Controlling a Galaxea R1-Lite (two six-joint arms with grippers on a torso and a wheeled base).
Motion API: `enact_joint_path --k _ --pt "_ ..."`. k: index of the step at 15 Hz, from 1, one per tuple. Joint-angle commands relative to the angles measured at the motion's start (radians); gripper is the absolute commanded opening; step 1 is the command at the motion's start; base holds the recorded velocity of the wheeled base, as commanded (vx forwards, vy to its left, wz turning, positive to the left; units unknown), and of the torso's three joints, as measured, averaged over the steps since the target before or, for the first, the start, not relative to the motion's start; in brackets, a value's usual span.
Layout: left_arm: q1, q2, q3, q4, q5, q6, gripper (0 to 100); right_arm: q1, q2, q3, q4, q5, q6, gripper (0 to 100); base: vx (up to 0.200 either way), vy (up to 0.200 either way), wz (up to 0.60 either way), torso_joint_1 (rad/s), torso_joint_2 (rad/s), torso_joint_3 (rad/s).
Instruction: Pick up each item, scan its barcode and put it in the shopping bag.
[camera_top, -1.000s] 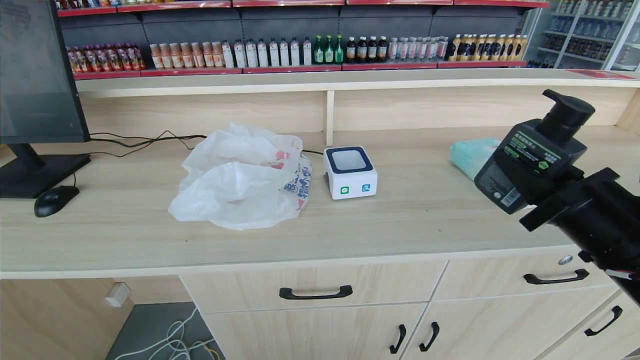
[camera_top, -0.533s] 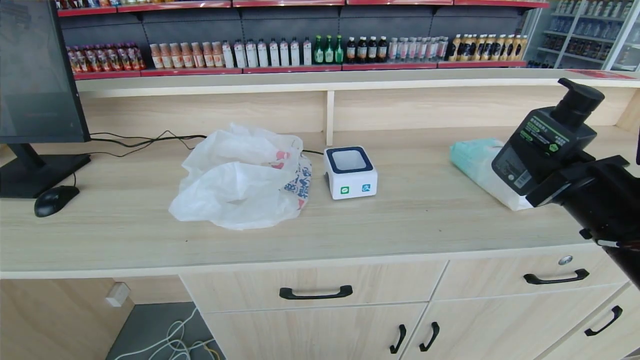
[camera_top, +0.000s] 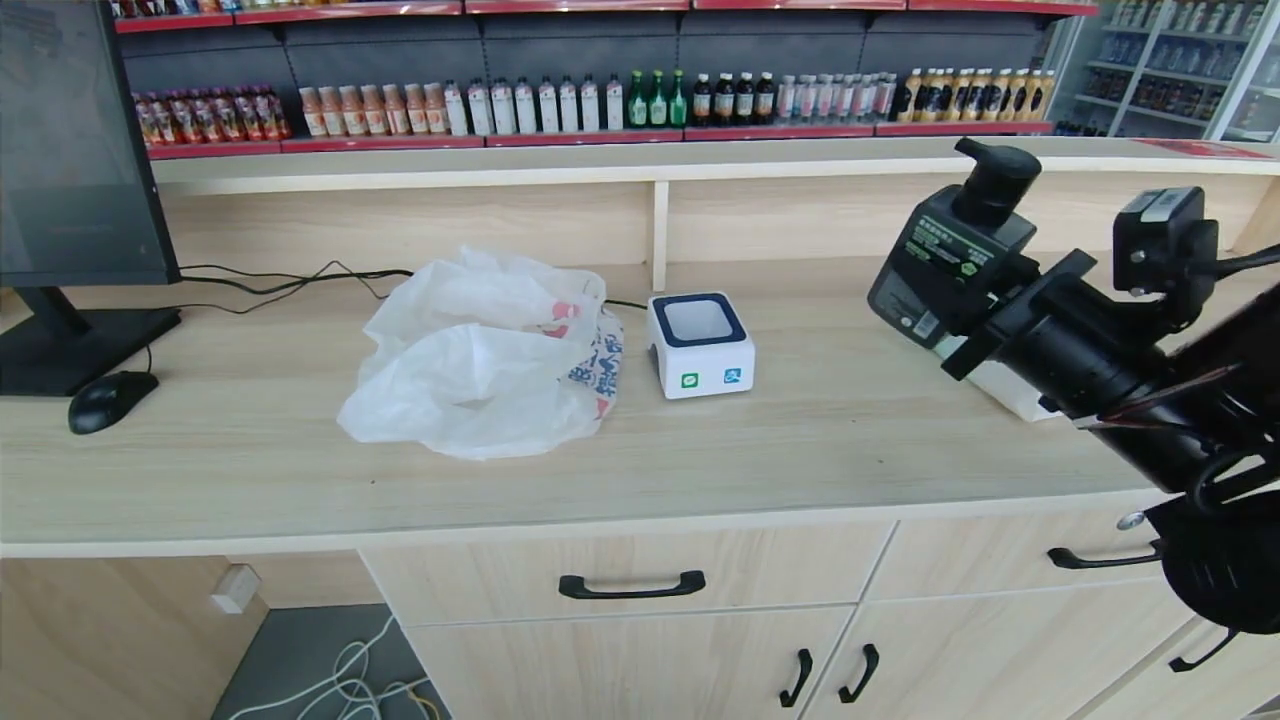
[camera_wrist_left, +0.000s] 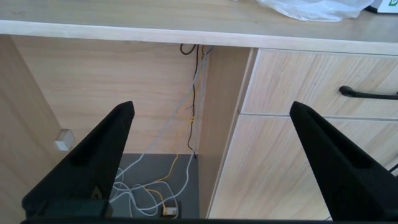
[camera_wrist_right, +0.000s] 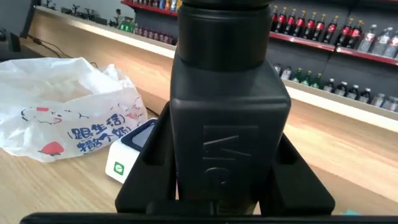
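Since the earlier frame your right arm has swung in from the right edge, carrying the black pump bottle (camera_top: 950, 262) up and toward the middle, so it now sits in the upper right of the head frame, tilted with its pump head toward the top and its label side facing the centre. The right gripper (camera_top: 985, 315) is clamped on the bottle's lower body; in the right wrist view the bottle (camera_wrist_right: 227, 118) stands between the two fingers of that gripper (camera_wrist_right: 224, 186), which press on its sides. The bottle is off the counter (camera_top: 800, 440) and well apart from the scanner (camera_top: 700, 345), the white box at mid frame. Just left of the scanner, a small gap away, lies the crumpled white shopping bag (camera_top: 480, 360). A pale soft pack (camera_top: 1005, 390) lies on the counter under your arm, mostly covered by it. At the far left you have a monitor (camera_top: 75, 150) and a mouse (camera_top: 105, 398). Your left gripper (camera_wrist_left: 211, 162) is held just above counter height in front of the cupboard, fingers wide apart with nothing between them.
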Motion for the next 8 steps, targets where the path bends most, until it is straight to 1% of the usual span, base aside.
enact_joint_path --k 1,2,3,4,6,8 --pt "0.0 0.0 0.0 0.0 0.0 0.0 100 0.007 0.152 -0.162 -0.001 0.056 -0.011 0 0.0 0.0 0.0 0.0 0.0 0.0" --pt "0.0 0.0 0.0 0.0 0.0 0.0 100 0.008 0.18 -0.204 -0.001 0.093 -0.011 0 0.0 0.0 0.0 0.0 0.0 0.0" --pt "0.0 0.0 0.0 0.0 0.0 0.0 100 0.008 0.239 -0.295 -0.001 0.211 -0.018 0 0.0 0.0 0.0 0.0 0.0 0.0" --pt "0.0 0.0 0.0 0.001 0.0 -0.002 100 0.008 0.278 -0.344 -0.001 0.259 -0.029 0 0.0 0.0 0.0 0.0 0.0 0.0" --pt "0.0 0.0 0.0 0.001 0.0 0.0 100 0.011 0.347 -0.425 -0.001 0.311 -0.053 0 0.0 0.0 0.0 0.0 0.0 0.0" --pt "0.0 0.0 0.0 0.001 0.0 0.002 100 0.022 0.41 -0.539 -0.001 0.354 -0.072 0 0.0 0.0 0.0 0.0 0.0 0.0"
